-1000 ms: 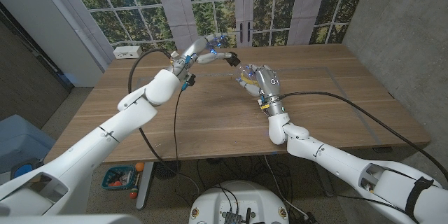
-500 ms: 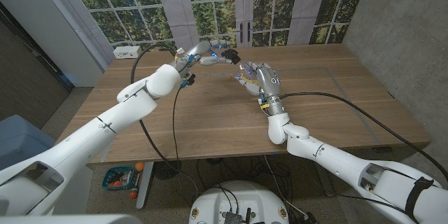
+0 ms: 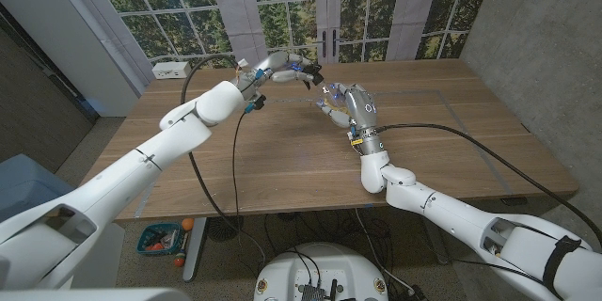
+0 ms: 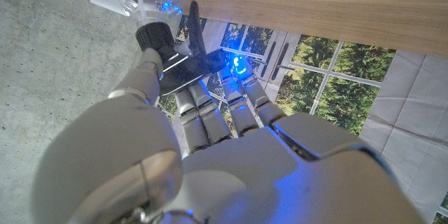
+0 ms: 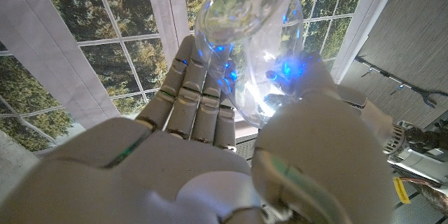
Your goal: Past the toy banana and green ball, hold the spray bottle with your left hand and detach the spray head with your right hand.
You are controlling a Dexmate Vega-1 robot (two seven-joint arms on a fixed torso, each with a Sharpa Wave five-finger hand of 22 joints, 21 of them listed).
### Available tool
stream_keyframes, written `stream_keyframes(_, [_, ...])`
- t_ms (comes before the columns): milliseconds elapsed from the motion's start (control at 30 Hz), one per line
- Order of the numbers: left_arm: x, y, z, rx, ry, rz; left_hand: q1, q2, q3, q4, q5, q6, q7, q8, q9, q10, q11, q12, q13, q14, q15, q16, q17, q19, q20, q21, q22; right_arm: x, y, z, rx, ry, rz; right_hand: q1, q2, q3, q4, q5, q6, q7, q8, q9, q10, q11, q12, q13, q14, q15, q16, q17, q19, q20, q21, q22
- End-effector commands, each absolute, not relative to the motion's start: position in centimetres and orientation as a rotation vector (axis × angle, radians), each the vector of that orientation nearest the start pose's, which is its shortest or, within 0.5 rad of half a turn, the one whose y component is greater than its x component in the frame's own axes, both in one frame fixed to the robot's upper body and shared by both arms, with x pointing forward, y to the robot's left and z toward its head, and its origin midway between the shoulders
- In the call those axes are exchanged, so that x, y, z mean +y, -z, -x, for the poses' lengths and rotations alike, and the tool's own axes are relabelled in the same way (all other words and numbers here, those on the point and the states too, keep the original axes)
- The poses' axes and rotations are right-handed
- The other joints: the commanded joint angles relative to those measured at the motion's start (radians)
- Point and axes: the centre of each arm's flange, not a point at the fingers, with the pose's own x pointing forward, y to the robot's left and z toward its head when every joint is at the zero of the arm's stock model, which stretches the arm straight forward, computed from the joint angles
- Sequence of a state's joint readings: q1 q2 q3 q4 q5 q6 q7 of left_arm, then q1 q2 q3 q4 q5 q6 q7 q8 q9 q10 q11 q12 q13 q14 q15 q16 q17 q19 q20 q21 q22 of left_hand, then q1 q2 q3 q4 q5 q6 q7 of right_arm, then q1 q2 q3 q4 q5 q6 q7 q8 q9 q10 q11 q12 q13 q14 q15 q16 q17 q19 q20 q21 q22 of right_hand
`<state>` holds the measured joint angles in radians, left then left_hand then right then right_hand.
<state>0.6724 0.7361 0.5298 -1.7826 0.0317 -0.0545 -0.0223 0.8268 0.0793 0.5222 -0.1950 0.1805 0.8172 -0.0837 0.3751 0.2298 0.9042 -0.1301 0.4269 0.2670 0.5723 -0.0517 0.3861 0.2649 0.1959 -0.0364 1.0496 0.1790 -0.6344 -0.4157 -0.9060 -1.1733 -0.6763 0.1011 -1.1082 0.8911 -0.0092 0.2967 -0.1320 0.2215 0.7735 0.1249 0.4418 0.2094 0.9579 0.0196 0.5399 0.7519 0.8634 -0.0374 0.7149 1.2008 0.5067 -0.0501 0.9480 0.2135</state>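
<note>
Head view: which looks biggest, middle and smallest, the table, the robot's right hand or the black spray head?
1. Table
2. Right hand, holding the clear bottle
3. Black spray head, held by the left hand; it is farther from the camera, so it may look extra small.

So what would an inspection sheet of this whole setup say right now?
Surface: wooden table, bare in the middle.
Job's things: black spray head and clear bottle, both held up; whether they are apart, cannot tell.
Clutter: white power strip at the far left corner; toy banana and green ball, nothing seen.
Hands: left robot hand holds the spray head; right robot hand holds the clear bottle.
Cables: black cables hang along both arms.
Surroundings: windows with trees beyond.
</note>
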Motion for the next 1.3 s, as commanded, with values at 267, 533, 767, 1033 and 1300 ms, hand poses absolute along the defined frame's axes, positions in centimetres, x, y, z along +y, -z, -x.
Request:
stream_keyframes(267, [18.6, -11.4, -56.6, -0.932, 0.164, -0.808, 0.176, 0.075, 0.003, 0.016, 0.002, 0.075, -0.001, 0.07, 0.072, 0.162, -0.08, 0.081, 0.181, 0.103, -0.189, 0.054, 0.055, 0.031, -0.021, 0.012, 0.007, -12.9, 4.3, -61.8, -1.255, 0.442, 0.964, 0.141, 0.145, 0.008, 0.0, 0.005, 0.268, -0.228, 0.002, 0.0, 0.143, -0.142, -0.005, 0.003, 0.085, -0.18, 0.0, 0.003, -0.01, -0.133, 0.014, -0.003])
stream_keyframes(533, [19.7, -11.0, -56.0, -0.969, 0.069, -0.733, 0.186, 0.078, -0.007, 0.025, 0.01, 0.06, -0.018, 0.099, 0.113, 0.154, -0.077, 0.105, 0.231, 0.116, -0.189, 0.055, 0.076, 0.038, -0.032, 0.022, 0.01, -13.3, 4.5, -62.1, -1.242, 0.455, 0.951, 0.141, 0.144, 0.007, 0.0, 0.005, 0.268, -0.229, 0.001, 0.001, 0.143, -0.143, -0.008, 0.006, 0.085, -0.18, -0.003, 0.003, -0.012, -0.133, 0.02, -0.005])
stream_keyframes(767, [20.4, -10.8, -55.5, -0.99, 0.023, -0.704, 0.188, 0.079, -0.011, 0.027, 0.013, 0.062, -0.025, 0.116, 0.132, 0.15, -0.078, 0.116, 0.253, 0.117, -0.189, 0.051, 0.084, 0.04, -0.037, 0.026, 0.01, -13.4, 4.6, -62.4, -1.238, 0.454, 0.949, 0.142, 0.145, 0.008, 0.0, 0.005, 0.27, -0.229, 0.001, 0.001, 0.147, -0.143, -0.013, 0.0, 0.085, -0.18, -0.005, 0.003, -0.014, -0.134, 0.026, -0.006])
stream_keyframes(1033, [20.6, -10.9, -55.2, -0.99, 0.027, -0.706, 0.189, 0.08, -0.014, 0.029, 0.015, 0.057, -0.027, 0.133, 0.155, 0.145, -0.079, 0.128, 0.28, 0.116, -0.189, 0.043, 0.092, 0.041, -0.04, 0.031, 0.01, -13.5, 4.6, -62.4, -1.23, 0.47, 0.943, 0.14, 0.142, 0.005, 0.001, 0.005, 0.265, -0.229, -0.002, 0.002, 0.141, -0.142, -0.015, 0.012, 0.085, -0.179, -0.009, 0.003, -0.022, -0.137, 0.031, -0.009])
stream_keyframes(1300, [21.7, -11.0, -54.9, -0.981, 0.018, -0.655, 0.19, 0.078, -0.017, 0.029, 0.015, 0.059, -0.027, 0.148, 0.171, 0.142, -0.079, 0.137, 0.298, 0.119, -0.19, 0.04, 0.098, 0.043, -0.043, 0.035, 0.01, -13.6, 4.9, -62.3, -1.212, 0.519, 0.906, 0.133, 0.14, -0.001, 0.005, 0.008, 0.274, -0.216, 0.011, 0.019, 0.148, -0.141, -0.01, 0.025, 0.085, -0.179, -0.011, 0.005, -0.027, -0.143, 0.038, -0.01])
